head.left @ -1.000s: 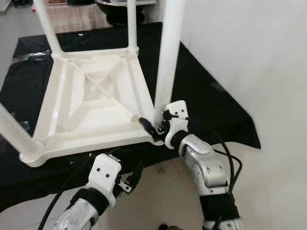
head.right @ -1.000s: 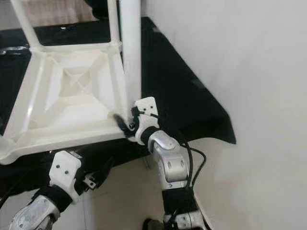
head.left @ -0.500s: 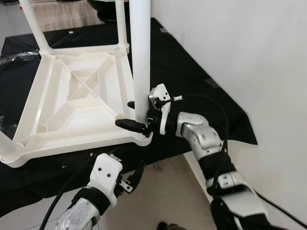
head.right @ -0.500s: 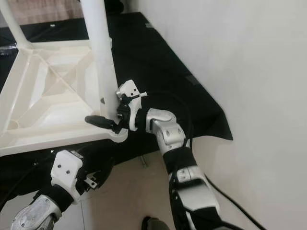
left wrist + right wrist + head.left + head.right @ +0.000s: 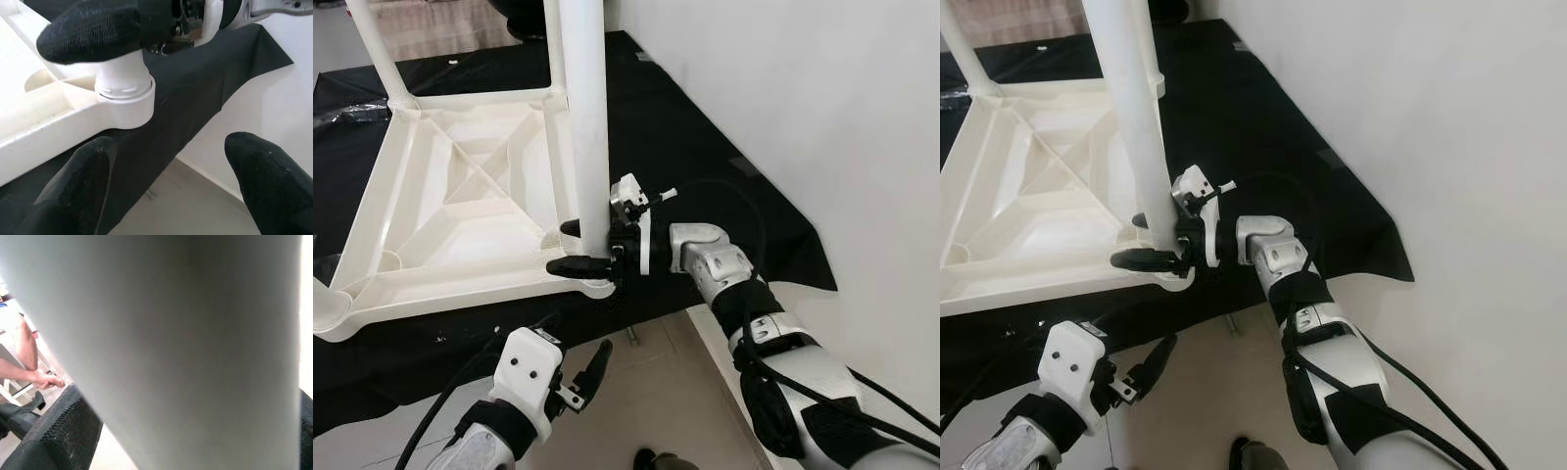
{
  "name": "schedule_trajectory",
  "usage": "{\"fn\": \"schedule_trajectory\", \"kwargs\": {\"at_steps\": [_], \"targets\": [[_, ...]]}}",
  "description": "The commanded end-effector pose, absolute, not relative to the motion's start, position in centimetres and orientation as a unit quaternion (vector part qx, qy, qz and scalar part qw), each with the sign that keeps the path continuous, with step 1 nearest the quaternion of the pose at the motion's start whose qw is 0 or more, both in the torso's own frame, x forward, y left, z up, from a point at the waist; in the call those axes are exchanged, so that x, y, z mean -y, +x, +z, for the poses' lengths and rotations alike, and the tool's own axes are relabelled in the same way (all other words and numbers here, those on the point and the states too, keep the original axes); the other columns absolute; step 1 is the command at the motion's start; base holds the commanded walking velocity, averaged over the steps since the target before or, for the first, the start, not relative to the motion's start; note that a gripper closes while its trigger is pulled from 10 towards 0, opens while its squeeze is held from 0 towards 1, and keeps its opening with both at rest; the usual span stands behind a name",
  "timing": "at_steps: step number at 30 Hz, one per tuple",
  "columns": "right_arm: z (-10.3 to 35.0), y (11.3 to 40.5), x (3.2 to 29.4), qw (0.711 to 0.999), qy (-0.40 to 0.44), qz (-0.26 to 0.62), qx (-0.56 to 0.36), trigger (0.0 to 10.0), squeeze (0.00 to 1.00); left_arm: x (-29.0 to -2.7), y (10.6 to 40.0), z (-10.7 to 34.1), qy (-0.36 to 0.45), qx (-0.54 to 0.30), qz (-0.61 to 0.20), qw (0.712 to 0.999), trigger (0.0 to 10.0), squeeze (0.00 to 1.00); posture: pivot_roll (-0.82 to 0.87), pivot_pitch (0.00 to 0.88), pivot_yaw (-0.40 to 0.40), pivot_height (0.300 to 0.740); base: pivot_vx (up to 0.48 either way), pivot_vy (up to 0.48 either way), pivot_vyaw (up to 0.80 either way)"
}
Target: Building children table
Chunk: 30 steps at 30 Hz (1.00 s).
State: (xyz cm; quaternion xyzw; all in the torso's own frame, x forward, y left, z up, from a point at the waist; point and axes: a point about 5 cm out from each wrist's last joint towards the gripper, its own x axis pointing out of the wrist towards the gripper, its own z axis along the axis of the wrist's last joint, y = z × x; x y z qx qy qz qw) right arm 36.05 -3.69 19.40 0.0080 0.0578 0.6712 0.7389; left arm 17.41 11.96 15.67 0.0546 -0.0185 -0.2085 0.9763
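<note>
White plastic children's table [image 5: 460, 211] lay upside down on a black cloth [image 5: 705, 166] spread over a work table, ribbed underside facing up, beside a white wall [image 5: 822, 117]. Legs stood upright from the corner sockets, long axes vertical, feet pointing up out of the head views. Counted four legs in part: the near-right leg [image 5: 587, 117], a far-left leg [image 5: 374, 49], a far-right one partly hidden behind the near-right leg, and the near-left leg, of which just the base showed at the left edge [image 5: 325, 299]. Right gripper [image 5: 576, 247] reached in from the wall side at the base of the near-right leg — its two black fingers sat either side of the leg just above the corner socket [image 5: 124, 100], clasping it; the right wrist view showed the leg's white surface pressed close between the fingers [image 5: 58, 431]. Left gripper [image 5: 587, 367] hung lower, over the pale tile floor [image 5: 656, 392] just off the cloth's edge, near that same corner but apart from it — fingers spread, grasping nothing. In the right wrist view, a person's bare arm and hand [image 5: 29, 367] showed in the background.
</note>
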Motion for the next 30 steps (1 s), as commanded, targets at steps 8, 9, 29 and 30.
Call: {"fn": "schedule_trajectory", "kwargs": {"at_steps": [8,9,29,30], "targets": [[19.2,36.3,2.6,0.746,0.016,0.663,-0.056,0.0,0.0,-11.8,16.4,15.7,0.051,0.005,-0.212,0.976,10.0,0.0,0.12,0.258,-0.074,0.74,0.0,0.0,0.0],[19.1,36.3,2.9,0.744,0.017,0.666,-0.054,0.0,0.0,-11.8,16.3,15.7,0.05,0.004,-0.212,0.976,10.0,0.0,0.11,0.259,-0.074,0.74,0.0,0.0,0.0],[15.8,28.4,6.2,0.979,0.003,0.2,-0.025,0.0,0.0,-12.1,17.2,15.5,0.048,0.005,-0.216,0.975,10.0,0.0,0.04,0.238,-0.056,0.74,0.0,0.0,0.0],[15.8,28.4,6.2,0.979,0.003,0.2,-0.025,0.0,0.0,-12.1,17.2,15.5,0.048,0.005,-0.216,0.975,10.0,0.0,0.04,0.238,-0.056,0.74,0.0,0.0,0.0]]}}
